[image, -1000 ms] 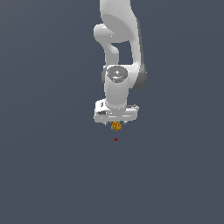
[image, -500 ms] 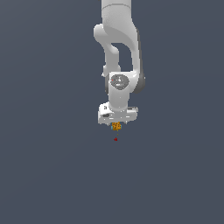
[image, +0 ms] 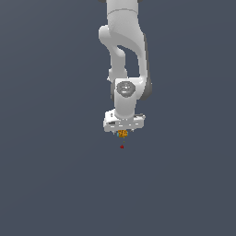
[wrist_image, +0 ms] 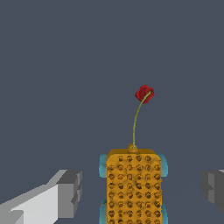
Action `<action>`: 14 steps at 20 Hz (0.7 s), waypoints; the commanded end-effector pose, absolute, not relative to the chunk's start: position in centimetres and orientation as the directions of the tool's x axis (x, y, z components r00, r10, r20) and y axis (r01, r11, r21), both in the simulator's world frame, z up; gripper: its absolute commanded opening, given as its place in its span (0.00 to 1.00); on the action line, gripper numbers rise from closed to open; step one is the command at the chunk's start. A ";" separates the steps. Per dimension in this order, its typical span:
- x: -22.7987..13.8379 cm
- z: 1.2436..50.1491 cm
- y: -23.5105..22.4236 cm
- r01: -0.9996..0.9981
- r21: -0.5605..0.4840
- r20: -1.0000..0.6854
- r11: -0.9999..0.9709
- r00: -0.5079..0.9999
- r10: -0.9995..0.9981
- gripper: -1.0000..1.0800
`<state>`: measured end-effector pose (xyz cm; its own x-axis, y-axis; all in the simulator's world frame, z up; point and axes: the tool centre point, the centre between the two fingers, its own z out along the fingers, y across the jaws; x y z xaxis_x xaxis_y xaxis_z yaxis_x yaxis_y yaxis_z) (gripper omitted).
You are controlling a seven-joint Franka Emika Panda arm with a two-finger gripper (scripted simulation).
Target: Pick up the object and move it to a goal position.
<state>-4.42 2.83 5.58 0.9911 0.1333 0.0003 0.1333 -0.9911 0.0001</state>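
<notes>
Two grey-tipped fingers [wrist_image: 70, 192] of the white gripper [image: 123, 131] stood wide apart in the wrist view, clear gaps either side of the object [image: 122, 133], so nothing was clamped. The orange speckled block sat between the jaws, directly beneath the palm, its long axis running along the gap rather than across it. The object's stemmed bloom [image: 121, 146], a small dark red dot, lay near and just below the block in the exterior view, almost in line with it.
</notes>
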 end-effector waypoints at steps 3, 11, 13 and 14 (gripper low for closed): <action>-4.6 3.4 2.9 0.134 0.000 0.000 -0.991 0.991 0.134 0.96; -4.5 1.5 2.9 0.135 0.000 0.000 -0.991 0.991 0.135 0.96; -4.5 1.5 2.9 0.135 0.000 0.000 -0.991 0.991 0.135 0.00; -4.5 1.5 2.9 0.135 0.000 0.000 -0.991 0.991 0.135 0.00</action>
<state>-4.56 2.81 1.61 0.9911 0.1334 -0.0009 0.1334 -0.9911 0.0000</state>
